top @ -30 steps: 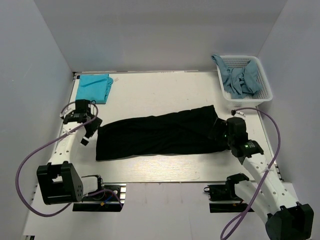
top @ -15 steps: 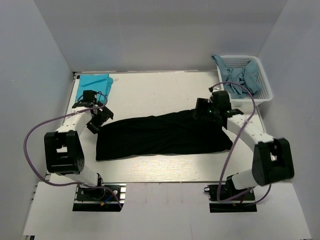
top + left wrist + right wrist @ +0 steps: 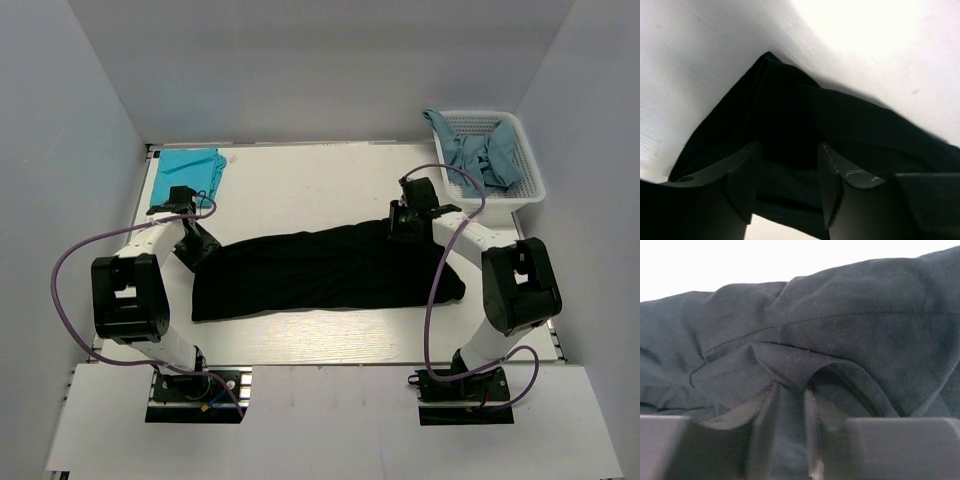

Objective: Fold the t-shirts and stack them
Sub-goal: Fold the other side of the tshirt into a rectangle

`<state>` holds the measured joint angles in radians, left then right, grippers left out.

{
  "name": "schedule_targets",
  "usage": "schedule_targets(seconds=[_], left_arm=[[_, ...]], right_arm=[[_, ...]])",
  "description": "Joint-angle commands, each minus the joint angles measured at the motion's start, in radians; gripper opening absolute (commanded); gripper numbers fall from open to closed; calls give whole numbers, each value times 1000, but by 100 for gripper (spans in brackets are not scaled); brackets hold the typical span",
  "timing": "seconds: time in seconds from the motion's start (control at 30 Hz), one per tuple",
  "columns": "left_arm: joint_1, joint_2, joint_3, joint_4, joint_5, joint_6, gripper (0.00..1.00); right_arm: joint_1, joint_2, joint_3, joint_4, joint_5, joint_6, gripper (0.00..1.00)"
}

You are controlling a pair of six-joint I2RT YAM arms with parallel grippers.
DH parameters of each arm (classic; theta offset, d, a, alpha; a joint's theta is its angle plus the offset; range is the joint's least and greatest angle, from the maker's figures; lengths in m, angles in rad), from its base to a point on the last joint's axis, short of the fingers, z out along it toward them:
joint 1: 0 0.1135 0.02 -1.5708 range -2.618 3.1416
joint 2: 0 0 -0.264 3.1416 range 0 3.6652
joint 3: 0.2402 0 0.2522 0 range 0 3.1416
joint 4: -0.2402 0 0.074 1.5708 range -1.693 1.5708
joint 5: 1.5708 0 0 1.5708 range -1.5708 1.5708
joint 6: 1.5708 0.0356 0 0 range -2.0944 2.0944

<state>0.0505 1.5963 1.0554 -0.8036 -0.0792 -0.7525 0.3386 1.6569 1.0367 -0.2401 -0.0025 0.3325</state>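
The large black t-shirt [image 3: 320,270] lies folded into a long strip across the middle of the table. My left gripper [image 3: 200,248] is down at the strip's far left corner. In the left wrist view the gripper [image 3: 789,150] has its jaws apart, astride that corner of the black cloth [image 3: 855,125]. My right gripper [image 3: 398,225] is on the far edge, left of the far right corner. Seen from the right wrist, this gripper [image 3: 790,387] has its blurred jaws drawn close on a raised fold of the cloth [image 3: 865,305]. A folded teal t-shirt [image 3: 188,175] lies at the back left.
A white mesh basket [image 3: 530,190] at the back right holds crumpled greyish-blue t-shirts [image 3: 475,155]. The white table [image 3: 300,190] is walled in on the left, back and right. Purple cables loop out from both arms.
Both arms swung from the strip's ends to its far edge and dropped onto the cloth. Both sets of jaws have narrowed, the right pair more.
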Motion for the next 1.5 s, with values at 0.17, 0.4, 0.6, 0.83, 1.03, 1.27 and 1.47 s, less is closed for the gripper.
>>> schedule_targets(seconds=[0.17, 0.4, 0.6, 0.83, 1.03, 1.27, 1.47], left_arm=[[-1, 28, -51, 1, 4, 15, 27], [-1, -27, -69, 70, 22, 15, 0], [-1, -65, 61, 50, -56, 15, 0], [-1, -150, 91, 66, -106, 31, 0], [-1, -148, 34, 25, -71, 22, 2], [17, -87, -9, -19, -50, -19, 38], [17, -96, -20, -31, -71, -48, 51]], right_arm=[[16, -8, 49, -10, 117, 34, 0], [17, -94, 31, -16, 99, 37, 0], [11, -216, 0, 21, 108, 40, 0], [17, -313, -42, -1, 13, 13, 0], [19, -414, -156, 22, -17, -30, 0], [51, -462, -355, -79, -108, -50, 0], [51, -535, -432, -222, -114, -44, 65]])
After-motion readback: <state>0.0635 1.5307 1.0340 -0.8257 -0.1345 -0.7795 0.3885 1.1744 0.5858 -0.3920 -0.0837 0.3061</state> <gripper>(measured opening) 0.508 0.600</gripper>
